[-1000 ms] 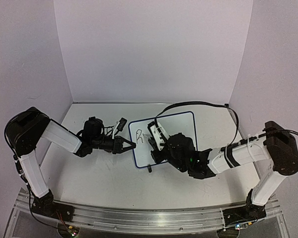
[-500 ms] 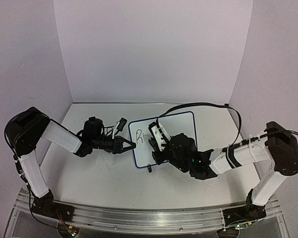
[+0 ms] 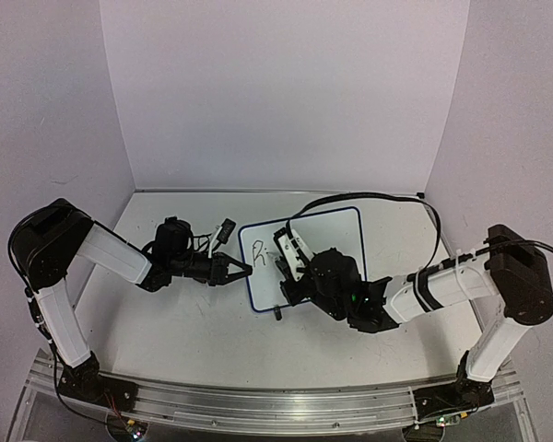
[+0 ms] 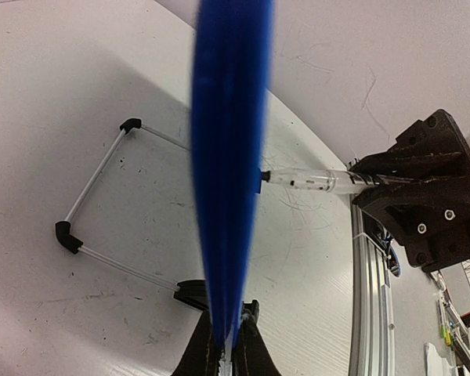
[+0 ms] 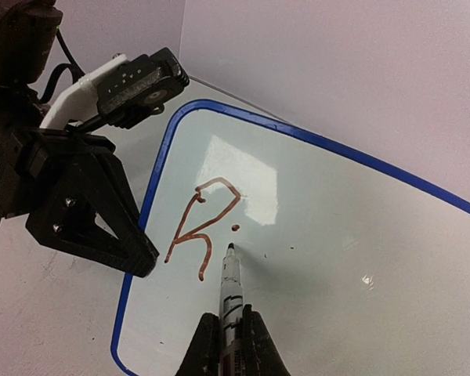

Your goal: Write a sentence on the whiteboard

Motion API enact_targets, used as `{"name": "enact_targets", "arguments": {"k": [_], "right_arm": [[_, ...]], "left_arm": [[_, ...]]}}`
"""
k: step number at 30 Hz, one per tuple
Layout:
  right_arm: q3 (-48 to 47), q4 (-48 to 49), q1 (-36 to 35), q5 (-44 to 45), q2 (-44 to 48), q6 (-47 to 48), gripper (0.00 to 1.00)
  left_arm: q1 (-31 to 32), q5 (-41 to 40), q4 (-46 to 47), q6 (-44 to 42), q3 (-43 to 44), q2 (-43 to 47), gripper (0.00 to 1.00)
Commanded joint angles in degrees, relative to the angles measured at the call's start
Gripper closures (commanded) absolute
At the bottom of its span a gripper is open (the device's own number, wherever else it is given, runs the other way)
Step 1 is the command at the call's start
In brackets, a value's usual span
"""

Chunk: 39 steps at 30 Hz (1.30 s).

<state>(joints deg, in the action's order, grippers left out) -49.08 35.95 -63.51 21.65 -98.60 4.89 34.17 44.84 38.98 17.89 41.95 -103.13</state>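
Looking down, top view: two arms reach in over the tabletop (image 3: 194,322), and one whiteboard (image 3: 346,230) stands between them.
Left side, top view: the left gripper (image 3: 242,270) sits at the board's left edge, jaws pressed together on the blue rim.
Right side, top view: the right gripper (image 3: 278,262) hovers over the writing face. Its bulk hides whatever it grips.
Writing, top view: the sentence (image 3: 260,247) is just a small dark squiggle near the upper left corner, readable as an R from up here.
Left wrist view: now the board is edge-on, a blurred blue strip pinched between the fingers at the bottom of the frame.
Only in the left wrist view: one wire stand (image 4: 63,236) behind the board, one black clip foot (image 4: 189,294), and one marker (image 4: 317,180) coming in side-on, tip touching the face.
Right wrist view: the jaws are clamped on the marker barrel, tip down on the board.
In the right wrist view: the writing reads clearly, one capital R in reddish-brown ink and one dot beside it. The tip sits just under that dot.
Count: two arms, two grippers, one whiteboard, one marker, one stand, one letter, one dot.
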Motion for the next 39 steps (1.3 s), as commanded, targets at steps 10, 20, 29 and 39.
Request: {"name": "enact_targets", "arguments": {"k": [10,20,29,39], "right_arm": [[-1.77,-1.07,0.38,1.05,-0.85,-2.34,1.00],[-1.08,-2.31,0.36,1.07,-0.41,-3.30,1.00],[-0.30,-3.34,0.11,0.55,0.49,-4.09,1.00],[0.29,-4.45,-0.57,0.56,1.24,-4.45,1.00]], "left_arm": [[-0.25,-3.31,-4.35,-1.32,0.68,0.30,1.00],[-0.24,-3.44,-4.53,-1.37,0.57,0.63,1.00],[-0.25,-3.61,-4.82,-1.45,0.41,0.83,1.00],[-0.25,-3.77,-5.11,-1.54,0.39,0.94,1.00]]}}
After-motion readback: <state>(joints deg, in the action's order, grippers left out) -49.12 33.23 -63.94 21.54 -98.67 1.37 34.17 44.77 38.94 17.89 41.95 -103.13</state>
